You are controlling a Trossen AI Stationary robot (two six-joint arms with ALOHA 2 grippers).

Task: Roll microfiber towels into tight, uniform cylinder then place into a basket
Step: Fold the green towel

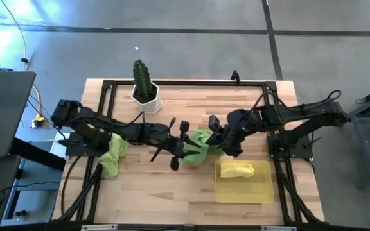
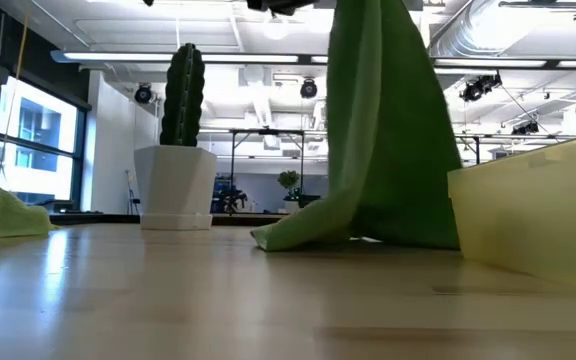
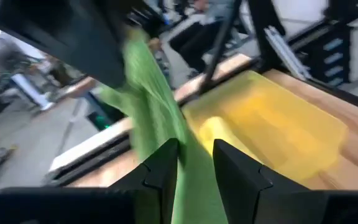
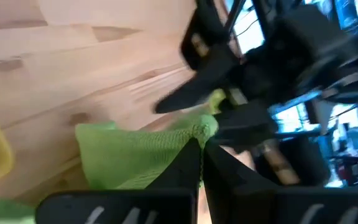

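Counter (image 1: 172, 186): you have the basket (image 1: 244, 190) near its right front, 1 yellow towel (image 1: 237, 169) inside.
Lifted green towel (image 2: 383, 140): mid-counter, lower edge touching wood.
Left hand (image 3: 194, 163): open beside it.
Right hand (image 4: 199, 163): pinches its corner.
Second green towel (image 1: 113, 154): left side.

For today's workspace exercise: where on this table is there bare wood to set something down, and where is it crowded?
Free: the near strip between the left green towel and the basket, and the far side right of the cactus pot. Crowded: the middle, where the right gripper holds the lifted green towel beside the left gripper.
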